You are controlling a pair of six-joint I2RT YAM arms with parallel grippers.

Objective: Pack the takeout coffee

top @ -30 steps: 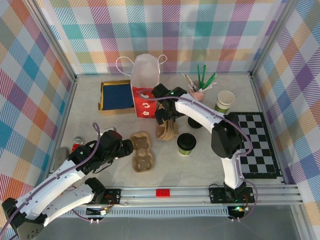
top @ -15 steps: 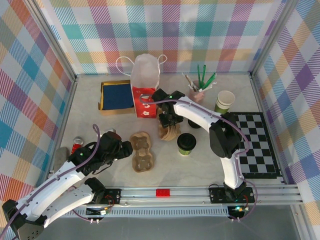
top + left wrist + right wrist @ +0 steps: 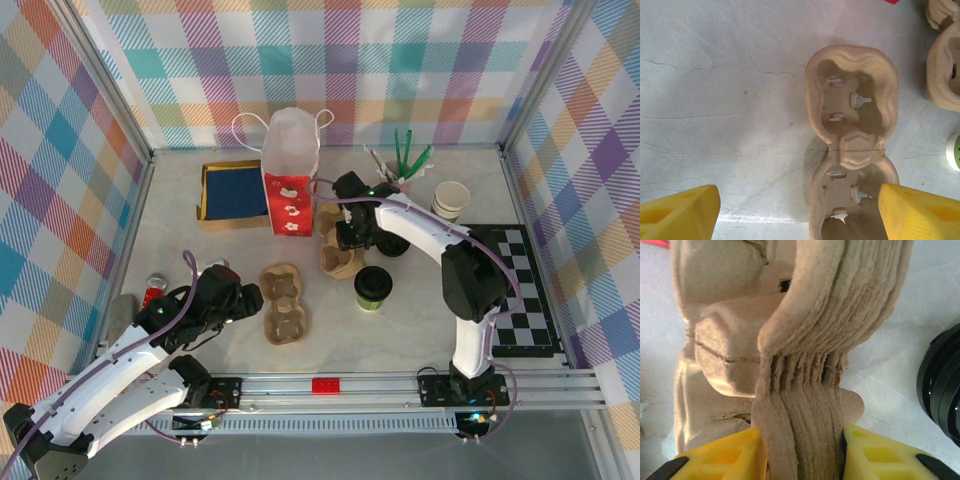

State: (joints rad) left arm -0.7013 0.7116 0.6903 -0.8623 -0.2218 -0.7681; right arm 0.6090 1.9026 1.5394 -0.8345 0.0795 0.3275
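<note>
Brown pulp carrier stack point(image 3: 805, 340) sits pinched in my right tool point(image 3: 802, 450); my left tool point(image 3: 799, 215) hangs wide over a single carrier point(image 3: 852, 100). The takeout coffee point(image 3: 372, 288) stands on the table point(image 3: 200, 250) near the stack.

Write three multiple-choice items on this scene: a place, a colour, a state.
1. The takeout coffee stands: A in the red bag; B on the checkered mat; C on the table, right of the single carrier.
2. Its lid is: A black; B white; C red.
3. The right gripper is: A open; B shut on the carrier stack; C holding the coffee.
Answers: C, it sits on bare table, off bag and mat; A, seen from above; B, its fingers pinch the stack.
</note>
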